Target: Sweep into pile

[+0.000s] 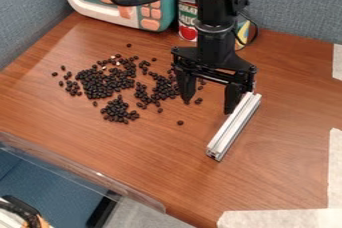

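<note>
Jaws are being shown spread nr. metal bar [234, 128]; bar is prob. needing to be pinched squarely, w/ beans [100, 84] being swept flush along counter [280, 172].

toy microwave [164, 18] cut off, can [187, 17] partly hidden

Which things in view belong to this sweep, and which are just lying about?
For the job:
dark beans, scattered
metal bar, probably the sweeper
gripper, open, near the bar's end

Lying about:
toy microwave
can behind the gripper
whitish strips
</note>
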